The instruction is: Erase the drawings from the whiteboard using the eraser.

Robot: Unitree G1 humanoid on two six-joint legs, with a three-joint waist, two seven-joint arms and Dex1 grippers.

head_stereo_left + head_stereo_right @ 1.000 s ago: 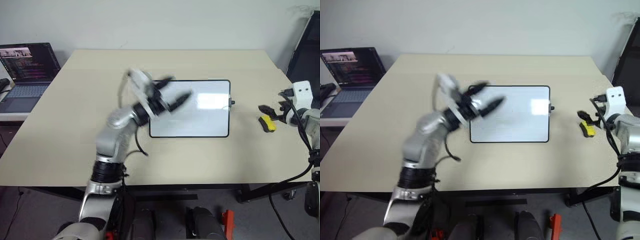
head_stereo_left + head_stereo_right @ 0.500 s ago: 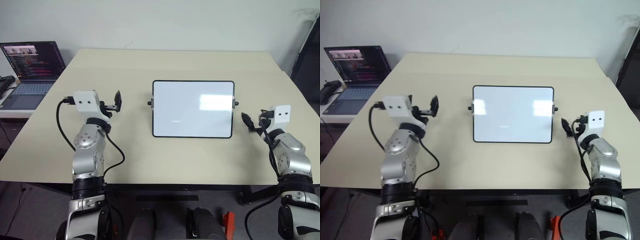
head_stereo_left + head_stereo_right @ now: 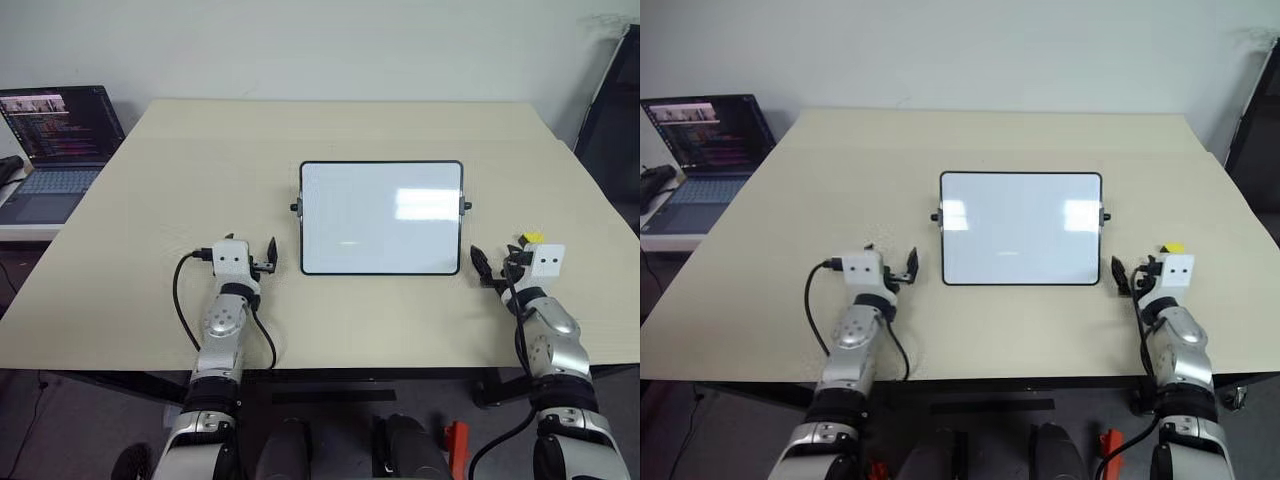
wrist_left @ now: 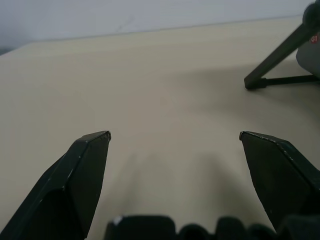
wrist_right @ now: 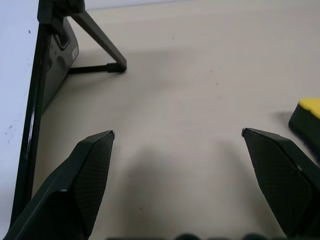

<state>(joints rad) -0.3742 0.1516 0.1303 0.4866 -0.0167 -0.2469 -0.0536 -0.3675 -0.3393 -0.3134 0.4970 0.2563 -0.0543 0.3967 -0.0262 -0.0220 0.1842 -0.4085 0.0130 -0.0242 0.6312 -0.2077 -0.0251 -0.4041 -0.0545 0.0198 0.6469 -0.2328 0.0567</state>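
The eraser (image 3: 529, 238) is mostly hidden behind the right wrist; the laptop (image 3: 50, 145) is cut by the edge.

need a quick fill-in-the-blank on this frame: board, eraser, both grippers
1. The eraser lies on the table beside the ____ gripper.
2. Both the left gripper and the right gripper are ____, holding nothing.
3. The whiteboard sits ____ the two grippers.
4. A ____ stands open off the table's far left corner.

Missing words: right; open; between; laptop
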